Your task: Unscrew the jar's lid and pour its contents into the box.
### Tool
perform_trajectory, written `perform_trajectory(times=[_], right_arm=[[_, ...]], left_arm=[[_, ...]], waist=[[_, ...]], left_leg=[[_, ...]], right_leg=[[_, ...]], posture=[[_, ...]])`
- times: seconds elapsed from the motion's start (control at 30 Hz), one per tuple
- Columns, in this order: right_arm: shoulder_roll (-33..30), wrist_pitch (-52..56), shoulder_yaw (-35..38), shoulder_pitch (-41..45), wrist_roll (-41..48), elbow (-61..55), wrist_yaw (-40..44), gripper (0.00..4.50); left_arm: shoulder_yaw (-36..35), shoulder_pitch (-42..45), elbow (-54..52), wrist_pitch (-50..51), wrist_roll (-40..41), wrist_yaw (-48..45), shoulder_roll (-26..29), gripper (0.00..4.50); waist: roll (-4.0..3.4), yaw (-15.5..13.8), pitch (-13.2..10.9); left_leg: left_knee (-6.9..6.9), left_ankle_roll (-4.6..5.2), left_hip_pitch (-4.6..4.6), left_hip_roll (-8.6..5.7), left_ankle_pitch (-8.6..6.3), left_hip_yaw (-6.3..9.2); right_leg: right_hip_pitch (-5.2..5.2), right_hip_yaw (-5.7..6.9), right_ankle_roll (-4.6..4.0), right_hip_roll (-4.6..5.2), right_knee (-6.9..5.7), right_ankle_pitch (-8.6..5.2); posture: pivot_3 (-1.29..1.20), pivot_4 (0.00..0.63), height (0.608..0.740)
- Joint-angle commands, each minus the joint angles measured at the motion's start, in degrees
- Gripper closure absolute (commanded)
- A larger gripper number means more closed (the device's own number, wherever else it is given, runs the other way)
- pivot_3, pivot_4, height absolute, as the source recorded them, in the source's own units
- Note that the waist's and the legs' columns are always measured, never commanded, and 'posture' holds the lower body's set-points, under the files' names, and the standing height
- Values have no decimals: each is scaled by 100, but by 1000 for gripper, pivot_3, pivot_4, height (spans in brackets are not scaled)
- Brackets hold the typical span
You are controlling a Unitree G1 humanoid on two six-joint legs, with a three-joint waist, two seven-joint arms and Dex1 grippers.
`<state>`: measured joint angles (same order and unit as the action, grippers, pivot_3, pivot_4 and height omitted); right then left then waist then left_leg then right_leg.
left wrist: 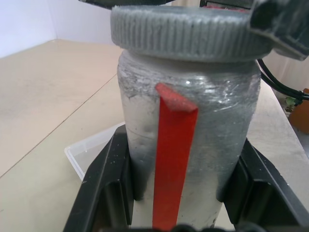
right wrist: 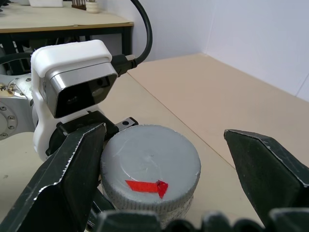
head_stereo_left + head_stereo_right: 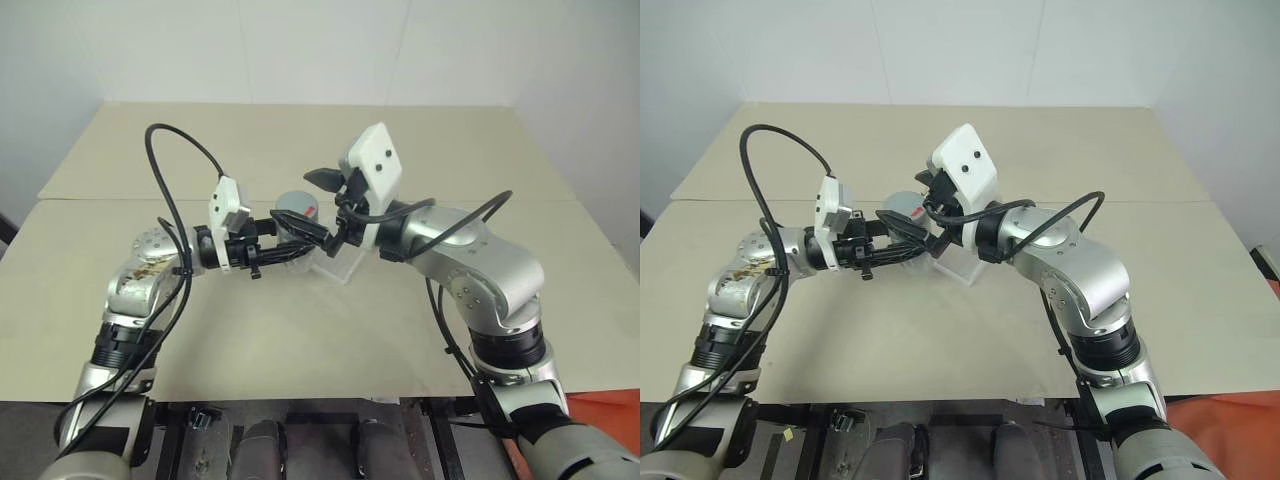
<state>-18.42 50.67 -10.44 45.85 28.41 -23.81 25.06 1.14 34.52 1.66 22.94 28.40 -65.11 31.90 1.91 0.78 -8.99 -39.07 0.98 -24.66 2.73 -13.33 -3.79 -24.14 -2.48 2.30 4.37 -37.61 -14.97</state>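
Unscrewing step: left gripper [image 3: 268, 243] pinches the small clear cylindrical jar [image 1: 186, 140]; right gripper [image 2: 169, 193] fingers spread around the round grey screw lid [image 2: 150, 170], red mark at 6 o'clock. Next they must close and twist.

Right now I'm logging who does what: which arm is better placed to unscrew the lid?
Right. The right gripper has open jaws straddling the lid, which is still on. The left gripper is shut on the jar, steadying it.

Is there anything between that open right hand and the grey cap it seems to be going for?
Nothing visible. The right hand is open, one finger on each side of the round grey screw lid, with only bare gap there. The left hand is shut on the small clear jar lower down, below the lid.
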Motion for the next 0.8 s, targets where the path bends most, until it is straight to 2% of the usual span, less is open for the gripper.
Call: perform_trajectory(times=[0.03,0.8], right_arm=[[-39,8,88,-15,-69,-113,-23,28],[-756,-67,630,-388,36,-249,268,28]], left_arm=[[-113,32,-226,7,109,-49,63,2547],[-195,-20,-297,98,207,-152,231,2547]], waist=[[0,-1,0],[0,-3,0]], left_leg=[[0,0,0,0,0,0],[0,0,0,0,0,1]], right_leg=[[0,0,0,0,0,0],[1,0,0,1,7,0]], posture=[[0,150,740],[0,150,740]])
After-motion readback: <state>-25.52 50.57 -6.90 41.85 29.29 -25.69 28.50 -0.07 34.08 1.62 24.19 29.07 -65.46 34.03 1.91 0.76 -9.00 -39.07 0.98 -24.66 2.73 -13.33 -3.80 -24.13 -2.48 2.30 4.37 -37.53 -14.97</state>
